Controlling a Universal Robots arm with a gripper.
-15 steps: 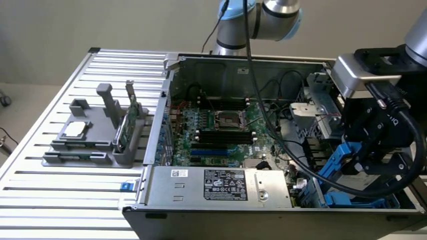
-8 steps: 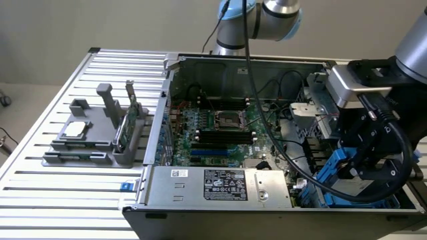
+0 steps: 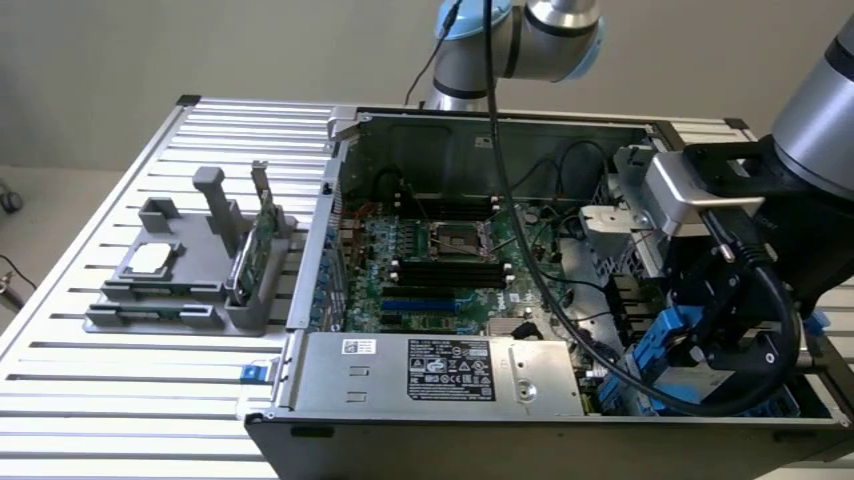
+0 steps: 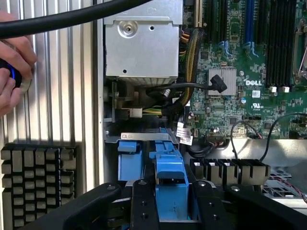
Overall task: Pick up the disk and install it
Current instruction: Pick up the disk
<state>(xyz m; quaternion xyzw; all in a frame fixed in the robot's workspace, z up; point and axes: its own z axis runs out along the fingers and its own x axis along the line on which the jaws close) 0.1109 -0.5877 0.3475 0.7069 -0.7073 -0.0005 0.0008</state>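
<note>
Plainly, jaws grip the disk (image 4: 170,175) near DELL motherboard (image 4: 240,57).

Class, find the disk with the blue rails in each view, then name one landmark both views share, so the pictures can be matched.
Exterior view: the disk is low on the exterior view's right, inside the computer case, beneath the arm's black tool.
Wrist view: the disk has its blue rail held between the black fingers.
Shared landmark: the green motherboard, beside the disk in both views.
</note>
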